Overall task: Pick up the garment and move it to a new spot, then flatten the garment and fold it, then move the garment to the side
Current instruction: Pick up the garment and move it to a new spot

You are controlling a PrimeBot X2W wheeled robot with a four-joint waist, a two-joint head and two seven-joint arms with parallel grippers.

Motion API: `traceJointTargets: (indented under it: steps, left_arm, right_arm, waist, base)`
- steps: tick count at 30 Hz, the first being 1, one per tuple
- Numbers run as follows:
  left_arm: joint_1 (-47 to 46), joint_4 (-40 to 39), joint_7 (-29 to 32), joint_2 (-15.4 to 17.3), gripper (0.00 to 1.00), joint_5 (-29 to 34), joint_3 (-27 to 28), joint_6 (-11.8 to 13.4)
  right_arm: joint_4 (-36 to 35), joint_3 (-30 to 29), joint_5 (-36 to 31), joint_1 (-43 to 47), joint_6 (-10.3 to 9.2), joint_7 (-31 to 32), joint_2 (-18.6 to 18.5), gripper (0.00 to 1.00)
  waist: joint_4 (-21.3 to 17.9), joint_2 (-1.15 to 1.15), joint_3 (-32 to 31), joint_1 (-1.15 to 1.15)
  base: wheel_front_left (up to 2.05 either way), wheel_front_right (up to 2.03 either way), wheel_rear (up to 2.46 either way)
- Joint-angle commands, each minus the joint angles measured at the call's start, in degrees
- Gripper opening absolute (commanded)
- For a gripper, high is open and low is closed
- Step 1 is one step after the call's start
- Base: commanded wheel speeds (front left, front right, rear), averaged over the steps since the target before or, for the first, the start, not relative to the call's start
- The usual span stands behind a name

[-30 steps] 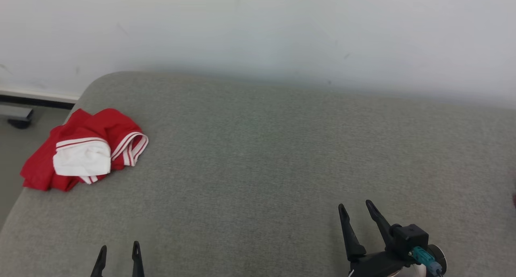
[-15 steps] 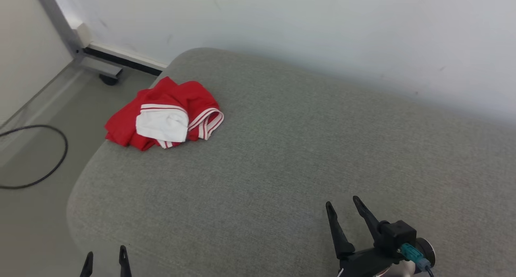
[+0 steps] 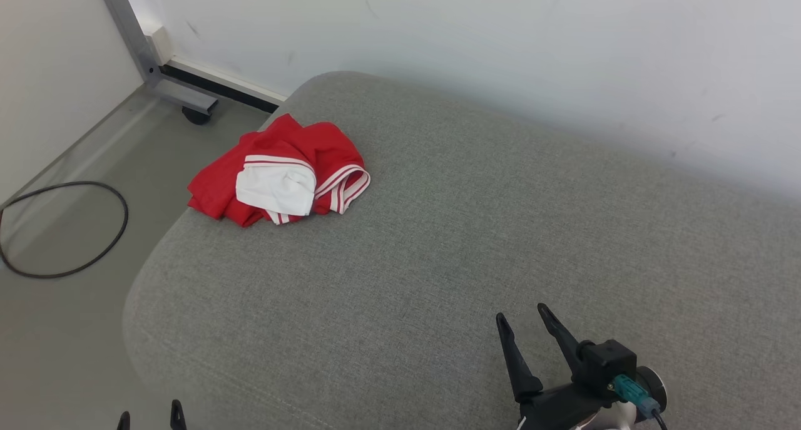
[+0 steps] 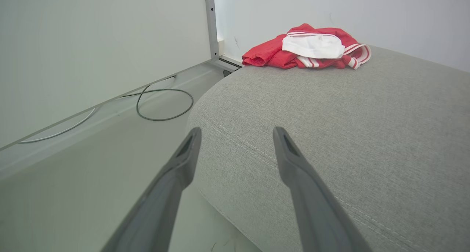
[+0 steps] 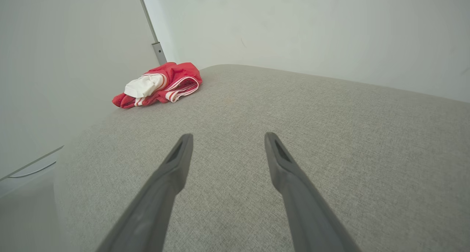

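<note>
Fingers (image 4: 293,164) of the left gripper (image 4: 237,132) are spread, nothing between them; same for the right gripper (image 3: 522,312), spread and empty. Left gripper sits low by the near-left corner of the grey cushion (image 3: 438,230), right gripper over the cushion's near right part. Garment (image 3: 275,173) is red with a white panel and striped trim. It lies crumpled at the cushion's far-left corner, close to the edge and well apart from both grippers. Black cable (image 3: 119,230) looped on the floor beside it; metal post (image 3: 128,29) at the wall.
</note>
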Motion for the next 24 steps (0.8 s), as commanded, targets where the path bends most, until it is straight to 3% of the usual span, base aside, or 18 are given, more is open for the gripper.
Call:
traceJointTargets:
  steps: [1, 14, 19, 24]
  left_arm:
    - [-0.4, 0.2, -0.2, -0.1, 1.0, 0.7, 0.3, -0.4]
    - [-6.3, 2.8, -0.2, 0.9, 1.0, 0.0, 3.7, -3.4]
    - [-11.2, 5.1, -0.2, 2.8, 1.0, 0.1, 3.3, -4.2]
    - [-17.6, 8.4, -0.2, 6.6, 1.0, -0.4, 1.4, -4.7]
  right_arm:
    - [-0.3, -0.2, 0.1, 1.1, -0.13, 0.0, 0.1, 1.0]
    - [-1.0, -0.7, -1.5, 0.8, -0.13, 0.0, 0.0, 1.0]
    - [-1.6, -0.9, -3.2, -0.5, -0.13, 0.0, 0.0, 1.0]
    - [-2.4, -1.0, -4.8, -1.5, -0.13, 0.0, -0.1, 1.0]
  waist:
    - [-0.4, 0.0, -0.5, 0.0]
    - [-5.0, 0.0, 1.3, 0.0]
    - [-7.4, 0.0, 3.3, 0.0]
    - [-9.8, 0.0, 5.6, 0.0]
  base:
    - [0.0, 0.0, 0.0]
    - [0.0, 0.0, 0.0]
    - [0.0, 0.0, 0.0]
    - [0.0, 0.0, 0.0]
